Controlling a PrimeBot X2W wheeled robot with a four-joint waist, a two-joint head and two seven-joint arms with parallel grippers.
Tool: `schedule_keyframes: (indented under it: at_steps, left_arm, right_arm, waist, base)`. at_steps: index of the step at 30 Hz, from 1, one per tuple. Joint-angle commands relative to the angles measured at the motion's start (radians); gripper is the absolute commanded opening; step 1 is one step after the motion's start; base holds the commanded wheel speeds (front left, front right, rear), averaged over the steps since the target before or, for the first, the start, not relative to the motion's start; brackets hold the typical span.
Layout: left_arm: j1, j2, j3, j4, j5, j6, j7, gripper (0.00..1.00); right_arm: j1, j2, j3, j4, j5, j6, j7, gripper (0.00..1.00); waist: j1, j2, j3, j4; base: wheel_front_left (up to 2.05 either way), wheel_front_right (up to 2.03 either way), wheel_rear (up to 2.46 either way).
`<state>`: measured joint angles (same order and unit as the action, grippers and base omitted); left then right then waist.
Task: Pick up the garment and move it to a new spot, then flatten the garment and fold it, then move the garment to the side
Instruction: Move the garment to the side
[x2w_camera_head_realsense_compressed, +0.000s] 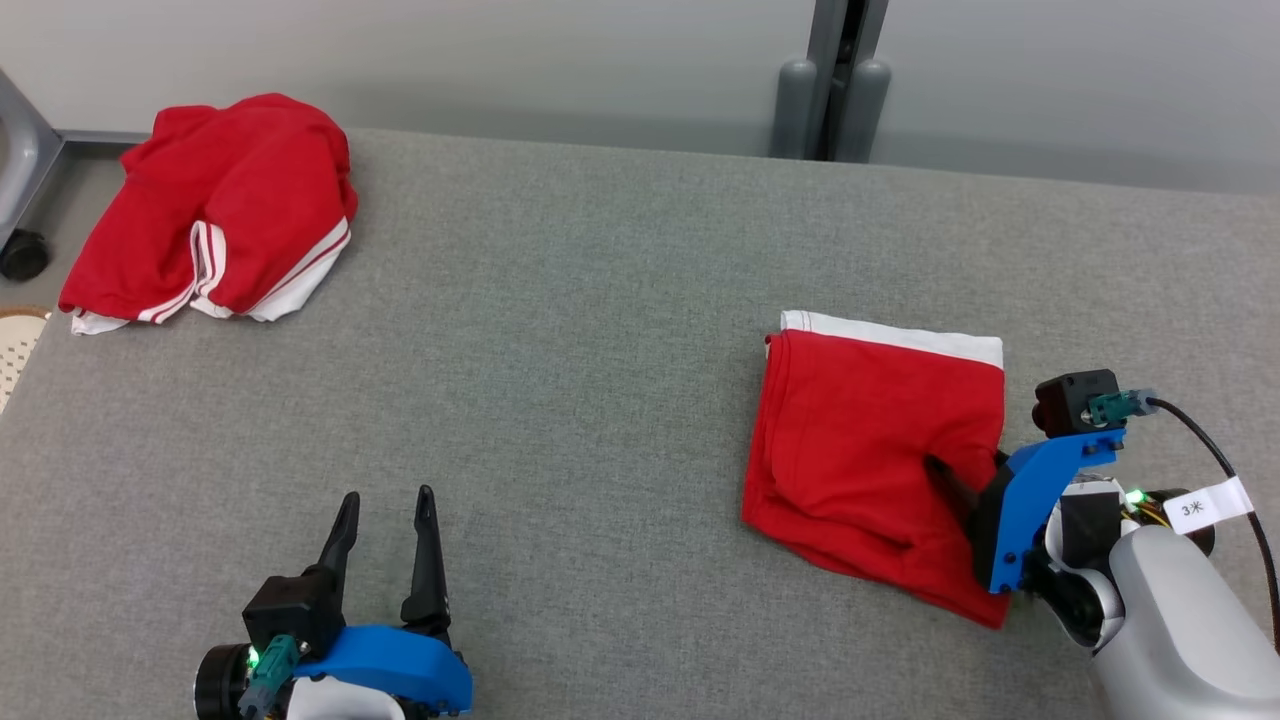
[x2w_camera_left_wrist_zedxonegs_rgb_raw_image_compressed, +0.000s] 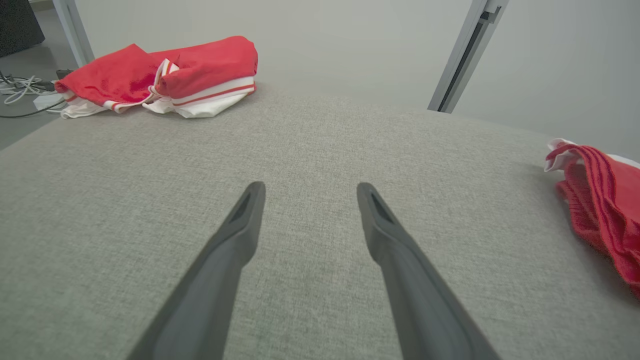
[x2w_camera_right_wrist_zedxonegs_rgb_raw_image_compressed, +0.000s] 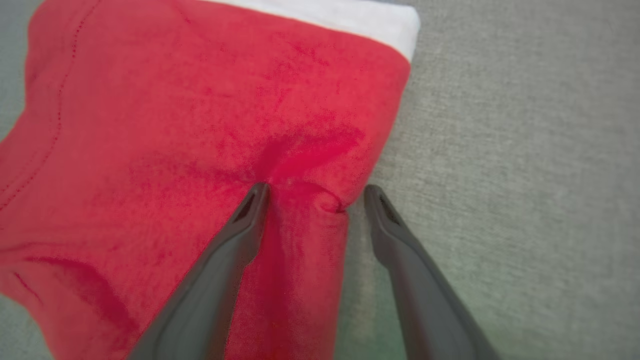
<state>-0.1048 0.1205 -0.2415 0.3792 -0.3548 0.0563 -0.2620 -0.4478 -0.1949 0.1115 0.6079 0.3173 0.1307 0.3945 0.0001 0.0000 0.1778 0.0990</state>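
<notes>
Item 1. Left gripper: it is hovering low over the grey fabric-covered table at the near left, its two dark fingers pointing away from the robot. The jaws are standing wide apart and holding nothing.

Item 2. Right gripper: it is reaching in from the near right, angled leftward and down. The jaws are gaping wide and straddling the right edge of the garment. One finger is pressing a dimple into the red cloth and the other is lying on bare table just beside it. Nothing is being clamped.

Item 3. Folded red garment with a white band along its far edge: it is lying flat on the right half of the table.

Item 4. Crumpled red-and-white striped garment: it is sitting at the far left corner and reaching the table's left edge.

Item 5. Open room: a wide bare stretch of table is running between the two garments, well apart, and ahead of the left gripper.

Item 6. White paper tag on the right arm's cable: it is showing a "3" and a small character that I cannot read surely.
</notes>
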Motion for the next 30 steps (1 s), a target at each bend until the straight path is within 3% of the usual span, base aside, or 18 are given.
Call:
schedule_keyframes:
  at_steps: [1,4,6,8,9,19,25,30]
  left_arm:
    - [-0.016,-0.001,0.003,-0.005,0.004,-0.004,-0.004,1.00]
    - [-0.020,0.001,0.009,-0.006,0.009,-0.010,-0.004,1.00]
    - [-0.024,0.003,0.009,-0.009,0.014,-0.011,-0.004,1.00]
    - [-0.029,0.005,0.008,-0.013,0.018,-0.013,-0.004,1.00]
    - [-0.030,0.007,0.007,-0.016,0.023,-0.015,-0.004,1.00]
    - [-0.051,0.039,0.009,-0.079,0.041,-0.013,0.002,1.00]
    - [-0.077,0.064,-0.010,-0.140,0.058,-0.016,0.036,1.00]
    - [-0.100,0.089,-0.023,-0.184,0.075,-0.018,0.074,1.00]
  right_arm:
    - [-0.013,-0.013,0.011,0.004,0.018,0.000,0.013,1.00]
    - [-0.017,-0.024,0.028,0.008,0.045,0.000,0.022,0.97]
    - [-0.024,-0.026,0.032,0.008,0.061,0.000,0.013,0.44]
    - [-0.032,-0.031,0.043,0.001,0.067,0.000,-0.004,0.22]
    - [-0.037,-0.034,0.047,-0.003,0.071,0.000,-0.016,0.00]
    - [-0.096,-0.094,0.077,-0.055,0.068,0.000,-0.098,0.00]
    - [-0.098,-0.132,0.037,-0.086,0.063,0.000,-0.118,0.00]
    - [-0.087,-0.123,0.003,-0.094,0.061,0.000,-0.140,0.00]
  waist:
    - [-0.0001,0.0000,0.022,0.017]
    - [-0.0001,0.0000,0.034,0.014]
    - [-0.0001,0.0000,0.040,0.005]
    - [-0.0001,0.0000,0.044,-0.010]
    - [-0.0001,0.0000,0.046,-0.020]
    - [-0.0001,0.0000,0.088,-0.209]
    - [-0.0001,0.0000,0.138,-0.343]
    - [-0.0001,0.0000,0.183,-0.420]
  base:
    - [0.00,0.00,0.00]
    - [0.00,0.00,0.00]
    - [0.00,0.00,0.00]
    - [0.00,0.00,0.00]
    - [0.00,0.00,0.00]
    - [0.00,0.00,0.00]
    - [0.00,0.00,0.00]
    - [0.00,0.00,0.00]
